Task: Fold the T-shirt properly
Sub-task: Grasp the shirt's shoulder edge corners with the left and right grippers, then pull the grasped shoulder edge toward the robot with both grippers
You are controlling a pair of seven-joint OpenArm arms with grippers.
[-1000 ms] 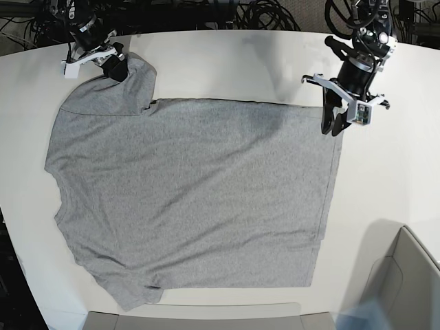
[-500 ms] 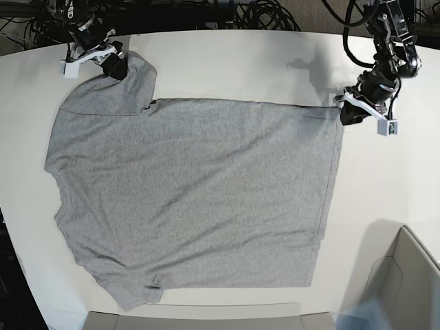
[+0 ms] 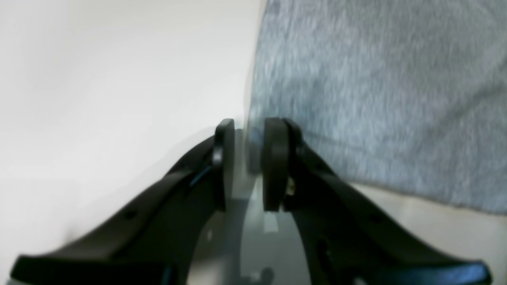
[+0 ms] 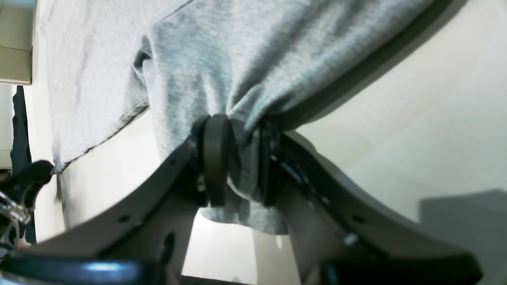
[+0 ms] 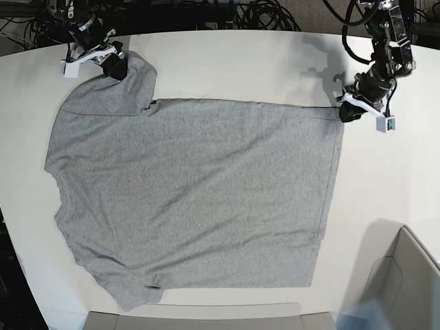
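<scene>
Surface: a pale, rounded surface fills the base view; the garment takes up most of its middle and left, and bare surface lies along the far edge and the right side.
T-shirt: the heather-grey T-shirt lies spread flat, plain side up, with its hem along the right and its sleeves at the left; one sleeve points to the far left corner, the other to the near left. A few shallow creases run across the body.
Box: a light open box stands at the near right corner, well apart from the hem.
Cables: dark cables lie bundled beyond the far edge, off the cloth.
Right gripper: it sits at the far left, on the tip of the far sleeve. The right wrist view shows its gripper pinching a bunched fold of the T-shirt between both pads, the cloth drawn up into a peak.
Left gripper: it sits at the far right, touching the far hem corner. In the left wrist view the gripper has a narrow gap between its pads, and the blurred edge of the T-shirt reaches that gap; whether cloth is actually clamped cannot be told.
In the way: nothing lies on the cloth between the two grippers.
</scene>
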